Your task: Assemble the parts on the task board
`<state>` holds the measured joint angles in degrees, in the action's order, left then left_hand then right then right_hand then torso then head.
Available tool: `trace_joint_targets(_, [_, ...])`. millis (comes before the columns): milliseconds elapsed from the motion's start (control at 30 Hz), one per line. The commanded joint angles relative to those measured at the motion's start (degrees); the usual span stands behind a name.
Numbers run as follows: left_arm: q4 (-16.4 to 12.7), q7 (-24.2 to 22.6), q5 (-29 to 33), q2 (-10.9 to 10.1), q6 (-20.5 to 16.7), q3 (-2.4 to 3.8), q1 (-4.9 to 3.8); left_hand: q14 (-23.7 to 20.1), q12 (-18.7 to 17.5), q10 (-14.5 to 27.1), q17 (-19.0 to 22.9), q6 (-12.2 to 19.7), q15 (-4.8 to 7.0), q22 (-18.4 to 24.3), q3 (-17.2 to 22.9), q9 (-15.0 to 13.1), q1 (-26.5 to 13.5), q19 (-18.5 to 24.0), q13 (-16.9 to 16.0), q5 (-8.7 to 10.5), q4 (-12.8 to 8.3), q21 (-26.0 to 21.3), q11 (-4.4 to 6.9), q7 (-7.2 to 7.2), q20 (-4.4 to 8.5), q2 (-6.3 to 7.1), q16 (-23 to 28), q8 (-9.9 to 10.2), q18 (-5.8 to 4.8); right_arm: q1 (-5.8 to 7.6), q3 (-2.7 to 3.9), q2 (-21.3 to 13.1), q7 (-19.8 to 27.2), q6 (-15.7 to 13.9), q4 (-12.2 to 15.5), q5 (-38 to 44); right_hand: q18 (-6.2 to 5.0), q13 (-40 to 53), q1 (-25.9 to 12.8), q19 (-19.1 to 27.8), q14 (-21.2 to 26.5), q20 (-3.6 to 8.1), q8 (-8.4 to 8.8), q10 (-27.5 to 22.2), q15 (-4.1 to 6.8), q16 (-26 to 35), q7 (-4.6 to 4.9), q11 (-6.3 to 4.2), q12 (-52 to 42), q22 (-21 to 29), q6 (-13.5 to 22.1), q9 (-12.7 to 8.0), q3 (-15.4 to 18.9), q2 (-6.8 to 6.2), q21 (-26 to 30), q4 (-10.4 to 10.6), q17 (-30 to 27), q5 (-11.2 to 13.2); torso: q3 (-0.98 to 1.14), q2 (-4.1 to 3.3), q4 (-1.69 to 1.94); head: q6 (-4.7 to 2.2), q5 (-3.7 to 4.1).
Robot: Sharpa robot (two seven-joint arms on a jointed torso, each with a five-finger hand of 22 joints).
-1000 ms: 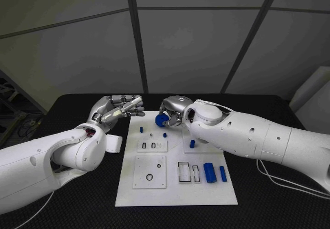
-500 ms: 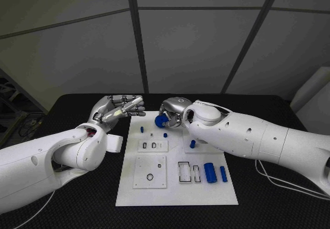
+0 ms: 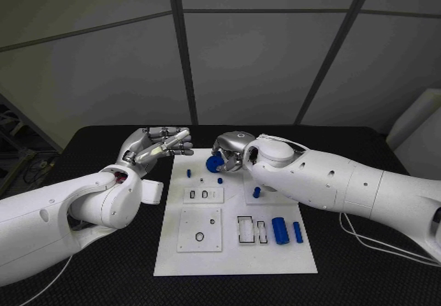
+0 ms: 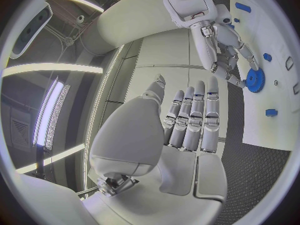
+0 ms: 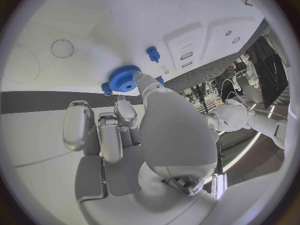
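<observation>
Right hand and gear moved slightly | right hand (image 3: 230,148) fingers grip one blue gear (image 3: 215,163) | left hand (image 3: 156,146) fingers spread, empty

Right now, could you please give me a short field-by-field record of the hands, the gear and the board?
left hand: open, fingers straight, holding nothing, beside the board's far left corner
right hand: holds the blue gear at the board's far end
blue gear: toothed wheel at the fingertips
task board: white plate, several slots unfilled
loose parts: two blue cylinders lying near the board's right edge
</observation>
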<state>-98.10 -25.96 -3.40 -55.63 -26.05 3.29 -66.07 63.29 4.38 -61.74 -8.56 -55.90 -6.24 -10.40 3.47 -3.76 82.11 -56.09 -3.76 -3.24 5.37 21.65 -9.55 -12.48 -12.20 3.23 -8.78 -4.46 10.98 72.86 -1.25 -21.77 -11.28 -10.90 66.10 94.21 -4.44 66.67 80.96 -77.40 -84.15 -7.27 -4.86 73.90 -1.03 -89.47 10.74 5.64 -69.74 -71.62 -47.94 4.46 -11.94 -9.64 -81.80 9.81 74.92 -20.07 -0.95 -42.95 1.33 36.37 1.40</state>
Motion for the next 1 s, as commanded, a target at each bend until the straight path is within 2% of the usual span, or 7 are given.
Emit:
trace_joint_targets(33, [-0.1, -0.3, -0.4, 0.0, 0.5, 0.06, -0.1, 0.0, -0.4, 0.3, -0.1, 0.2, -0.45, -0.1, 0.1, 0.0, -0.5, 0.2, 0.1, 0.32, -0.4, 0.0, 0.03, -0.15, -0.2, -0.19, 0.2, 0.3, -0.75, 0.12, 0.0, -0.1, 0.6, 1.7, 0.2, -0.8, 0.55, 0.4, -0.8, 0.0, -5.7, -0.39, -0.65, -0.1, -0.37, -0.4, -0.15, -0.12, -0.5, -0.1, -1.0, 0.1, 0.4, 0.3, 0.0, 0.2, 14.5, -0.4, 0.02, 0.01, -0.02, 0.03, -0.02])
trace_joint_targets(100, [-0.1, -0.3, -0.4, 0.0, 0.5, 0.06, -0.1, 0.0, -0.4, 0.3, -0.1, 0.2, -0.45, -0.1, 0.1, 0.0, -0.5, 0.2, 0.1, 0.32, -0.4, 0.0, 0.03, -0.15, -0.2, -0.19, 0.2, 0.3, -0.75, 0.12, 0.0, -0.2, 0.8, 2.1, 0.2, -1.2, 0.58, 0.9, -1.2, -0.2, -5.8, -0.37, -1.1, 0.2, -0.31, -0.4, -0.29, -0.22, -1.0, -0.3, -1.6, 0.2, 0.6, 0.56, -0.1, 0.6, 14.7, -0.9, 0.02, 0.01, -0.03, 0.03, -0.02])
trace_joint_targets(200, [-0.1, -0.3, -0.4, -0.1, 0.5, 0.06, -0.1, 0.0, -0.4, 0.3, -0.1, 0.2, -0.45, -0.1, 0.1, 0.0, -0.5, 0.2, 0.1, 0.32, -0.4, 0.0, 0.03, -0.15, -0.2, -0.19, 0.2, 0.3, -0.75, 0.12, 0.0, -0.4, 0.9, 2.7, 0.2, -1.9, 0.61, 1.6, -3.1, -0.3, -5.8, -0.27, -1.75, 0.7, -0.17, -0.5, -0.54, -0.41, -1.8, -0.5, -2.8, 0.3, 0.9, 1.16, -0.2, 1.9, 14.9, -3.0, 0.02, 0.0, -0.05, 0.06, -0.03])
trace_joint_targets(300, [-0.1, -0.3, -0.4, -0.1, 0.4, 0.06, -0.1, 0.0, -0.4, 0.3, -0.1, 0.2, -0.45, -0.1, 0.1, 0.0, -0.5, 0.2, 0.1, 0.32, -0.4, 0.0, 0.03, -0.15, -0.2, -0.19, 0.2, 0.3, -0.75, 0.13, 0.0, -0.5, 0.8, 3.4, 0.2, -2.5, 0.62, 2.0, -5.9, -0.3, -5.9, -0.16, -1.85, 0.9, -0.08, -0.5, -0.65, -0.49, -2.2, -0.5, -3.1, 0.1, 1.6, 1.7, -0.2, 3.8, 15.1, -5.0, 0.02, 0.01, -0.05, 0.08, -0.05])
trace_joint_targets(433, [-0.1, -0.3, -0.4, -0.1, 0.3, 0.06, -0.1, 0.0, -0.4, 0.3, -0.1, 0.2, -0.45, -0.1, 0.1, 0.0, -0.5, 0.2, 0.1, 0.32, -0.4, 0.0, 0.03, -0.15, -0.2, -0.19, 0.2, 0.3, -0.75, 0.13, 0.0, -0.5, 0.2, 3.9, 0.0, -2.8, 0.63, 2.1, -7.7, -0.3, -5.9, -0.18, -1.57, 0.8, -0.14, -0.5, -0.54, -0.38, -2.4, -0.6, -2.6, -0.1, 2.1, 1.94, -0.3, 5.3, 15.1, -5.8, 0.02, 0.0, 0.04, 0.07, 0.1])
trace_joint_targets(767, [-0.2, -0.3, -0.4, -0.2, 0.3, 0.06, -0.1, -0.1, -0.4, 0.4, -0.1, 0.2, -0.48, -0.1, 0.0, 0.1, -0.5, 0.3, 0.1, 0.32, -0.5, 0.0, -0.01, -0.19, -0.21, -0.22, 0.3, 0.3, -0.76, 0.13, 0.0, -1.4, -0.8, 3.2, 0.8, -2.9, 0.68, 2.3, -7.7, -0.4, -5.9, -0.22, -1.42, 0.9, -0.19, -0.5, -0.49, -0.34, -2.6, -0.8, -2.3, -0.3, 2.2, 1.77, -0.4, 5.4, 15.1, -6.3, 0.03, 0.03, -0.06, 0.11, 0.02])
trace_joint_targets(1000, [-0.1, -0.3, -0.4, -0.4, 0.2, 0.06, -0.1, -0.1, -0.4, 0.4, -0.1, 0.2, -0.48, -0.1, 0.0, 0.1, -0.5, 0.3, 0.1, 0.32, -0.5, 0.0, -0.01, -0.19, -0.21, -0.22, 0.3, 0.3, -0.76, 0.12, 0.0, -3.7, -0.6, 0.6, 3.3, -2.9, 0.77, 3.2, -6.5, -0.8, -5.9, -0.19, -1.71, 1.5, -0.11, -0.5, -0.63, -0.47, -3.5, -1.3, -2.8, -0.2, 1.7, 1.61, -0.6, 4.6, 15.1, -6.4, 0.04, 0.03, -0.08, 0.18, 0.02])
